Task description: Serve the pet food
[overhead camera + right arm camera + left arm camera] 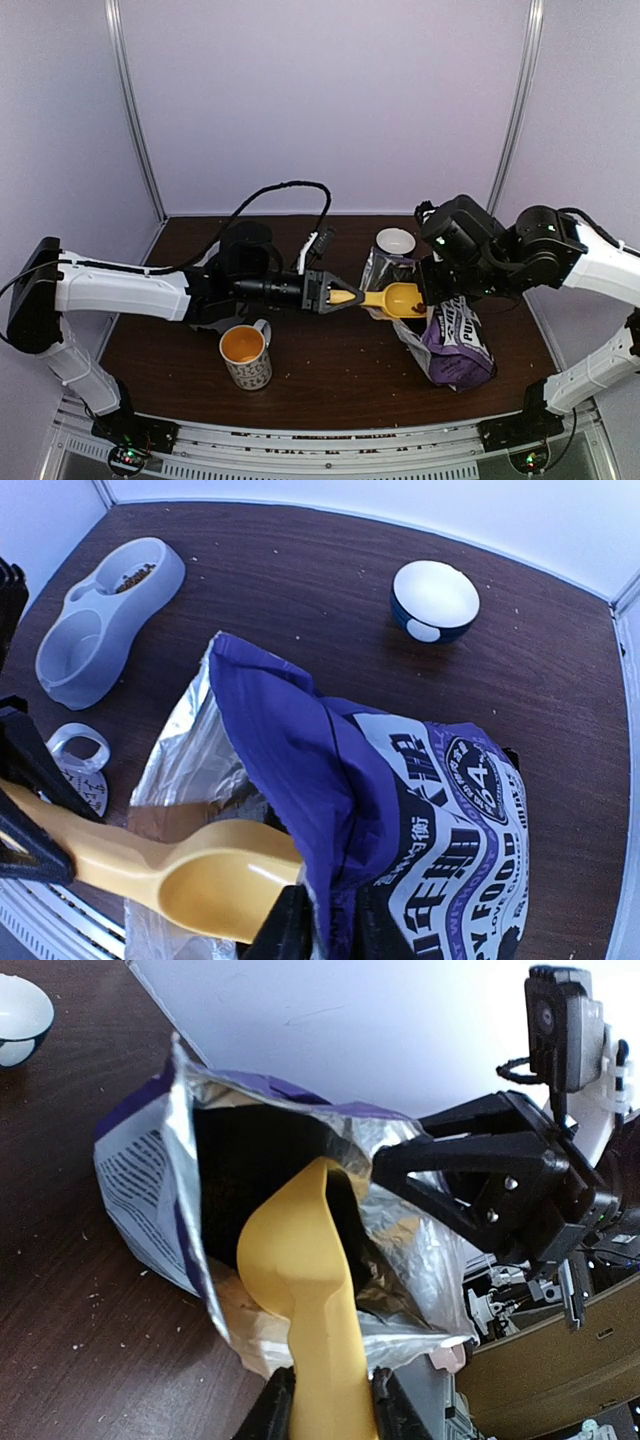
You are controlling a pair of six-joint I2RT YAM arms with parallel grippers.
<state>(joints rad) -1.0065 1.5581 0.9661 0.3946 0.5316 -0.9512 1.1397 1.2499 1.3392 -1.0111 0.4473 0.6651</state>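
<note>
The purple puppy food bag (pixel 455 345) lies on the table's right side, its foil mouth facing left. My right gripper (pixel 435 290) is shut on the bag's upper lip (pixel 300 780) and holds the mouth open; its fingers (pixel 290 925) pinch the purple edge. My left gripper (pixel 335 295) is shut on the handle of the yellow scoop (pixel 395 298). The scoop's bowl (pixel 200 875) sits in the bag's mouth (pixel 260 1160) and holds a few pieces of brown kibble. The bag's inside is dark, so its kibble is hidden. Some brown kibble (pixel 133 577) lies in one cup of a grey feeder.
An orange-lined patterned mug (pixel 245 355) stands at front centre, left of the bag. A small white bowl (pixel 395 241) stands behind the bag. The grey double feeder (pixel 90 640) lies at the back left, under my left arm. Crumbs dot the table.
</note>
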